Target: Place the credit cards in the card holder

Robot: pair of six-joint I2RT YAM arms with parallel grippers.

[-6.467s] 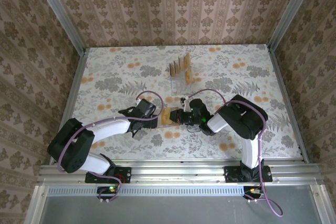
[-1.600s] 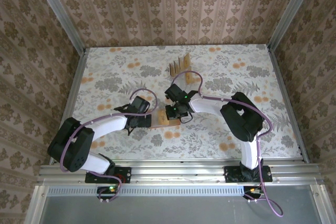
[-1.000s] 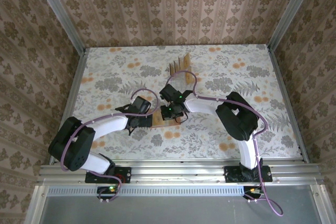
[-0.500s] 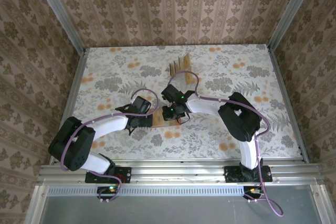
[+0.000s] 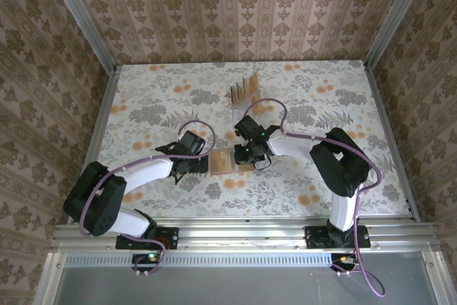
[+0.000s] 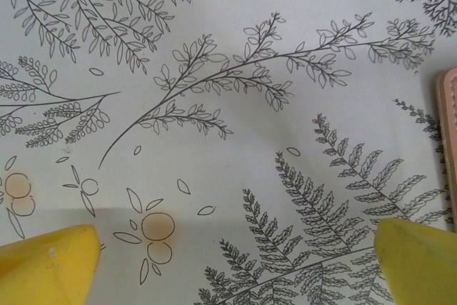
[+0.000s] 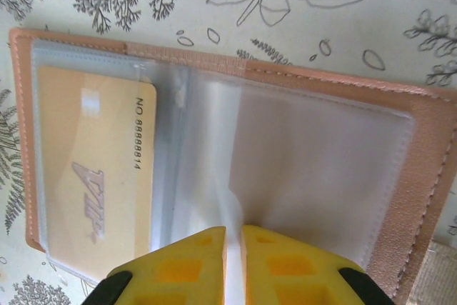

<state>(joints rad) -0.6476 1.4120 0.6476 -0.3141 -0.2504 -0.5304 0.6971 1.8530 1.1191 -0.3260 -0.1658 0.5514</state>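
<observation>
The card holder (image 7: 423, 149) lies open on the table, salmon leather with clear pockets. One tan credit card (image 7: 93, 176) sits inside its left pocket. My right gripper (image 7: 233, 232) is slightly open over a clear pocket leaf (image 7: 230, 201) near the fold. In the top view the card holder (image 5: 221, 163) lies between the two grippers, with the right gripper (image 5: 244, 153) at its right edge. Open wide, my left gripper (image 6: 235, 251) hovers over bare table just left of the holder's edge (image 6: 450, 126). More credit cards (image 5: 243, 89) stand on edge at the back.
A clear stand (image 5: 257, 108) sits behind the right arm, just in front of the standing cards. The floral tablecloth (image 5: 143, 112) has open room to the left and right. Metal rails (image 5: 103, 116) and patterned walls bound the table.
My right gripper has shifted a little to the right over the card holder, so more of the open holder shows. The left arm has stayed still.
</observation>
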